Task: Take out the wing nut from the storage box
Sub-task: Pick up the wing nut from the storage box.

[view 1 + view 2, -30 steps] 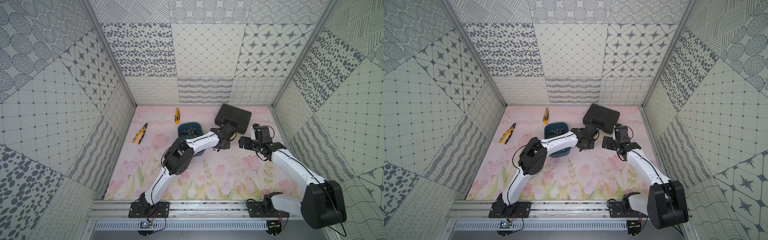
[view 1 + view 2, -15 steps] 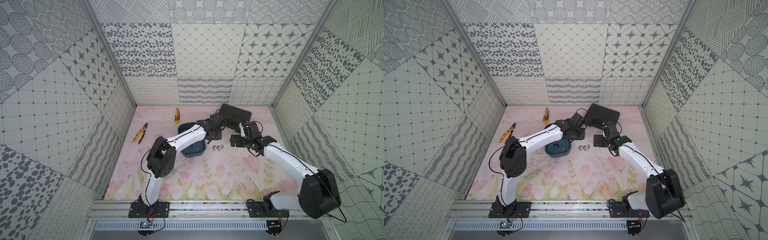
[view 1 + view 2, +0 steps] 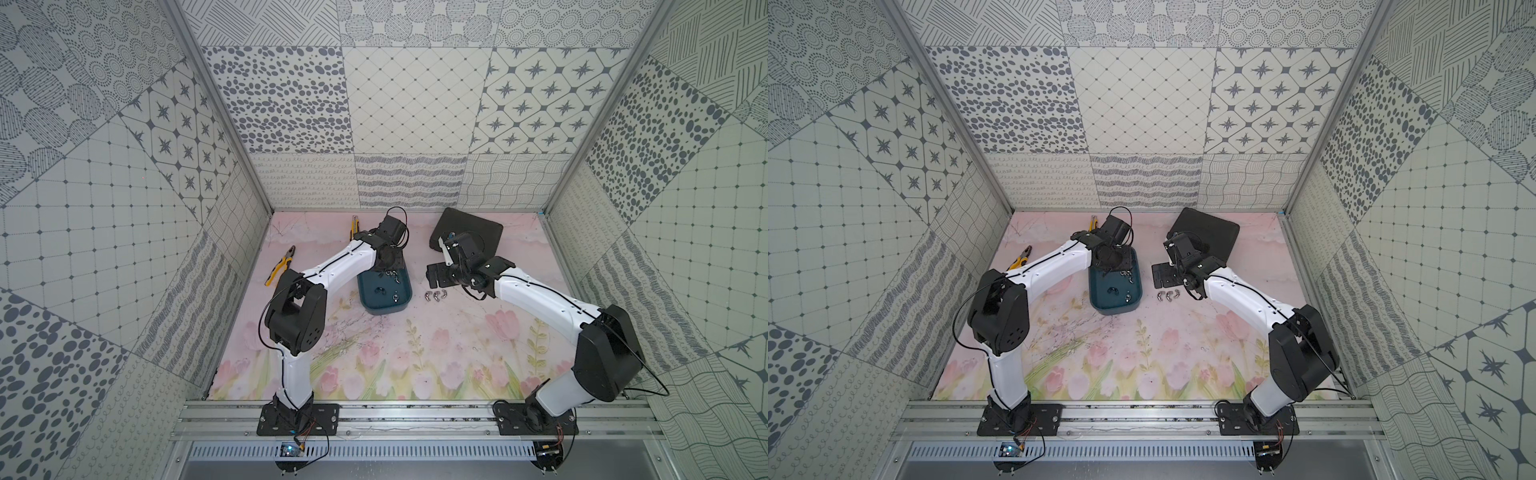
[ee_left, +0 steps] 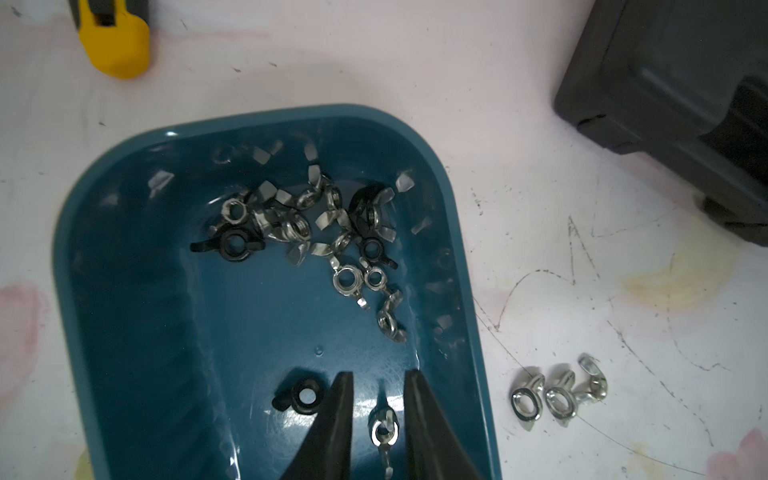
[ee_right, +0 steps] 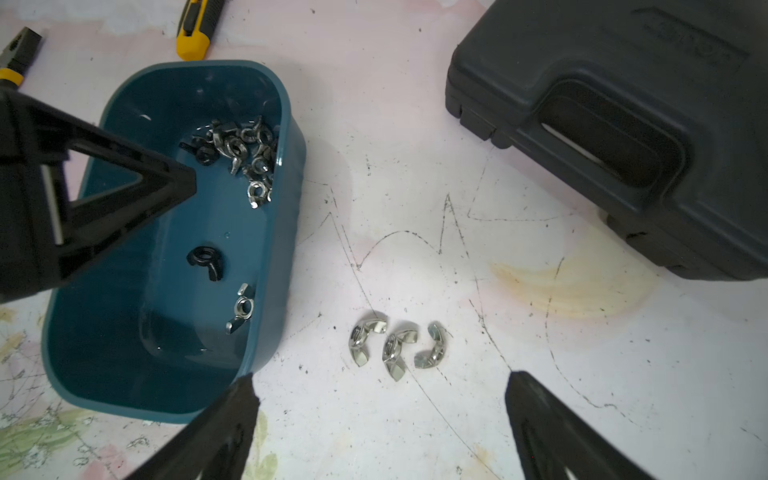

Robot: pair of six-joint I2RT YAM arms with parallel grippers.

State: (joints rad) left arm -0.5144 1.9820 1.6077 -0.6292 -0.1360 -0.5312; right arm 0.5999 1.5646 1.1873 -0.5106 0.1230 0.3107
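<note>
The dark teal storage box [image 3: 384, 311] [image 3: 1115, 309] lies mid-table. A heap of silver and black wing nuts [image 4: 307, 220] [image 5: 241, 149] fills its far end. Nearer lie a lone black wing nut [image 4: 305, 395] [image 5: 205, 257] and a lone silver wing nut [image 4: 384, 430] [image 5: 243, 309] on the box floor. My left gripper [image 4: 378, 374] hangs over the box, open a little, its fingers well above the nuts. Three silver wing nuts [image 3: 435, 295] [image 5: 395, 345] rest on the table right of the box. My right gripper [image 5: 381, 377] [image 3: 436, 276] stands wide open by them, holding nothing.
A black hard-shell case [image 3: 478, 232] [image 5: 602, 124] sits at the back right, close behind the right wrist. A yellow utility knife [image 3: 354, 226] [image 4: 114, 41] lies behind the box. Yellow-handled pliers [image 3: 282, 266] lie at the back left. Patterned walls enclose the table.
My left gripper has swung left from the spot right of the box back over the box, uncovering three nuts on the table. My right gripper has moved left towards those nuts.
</note>
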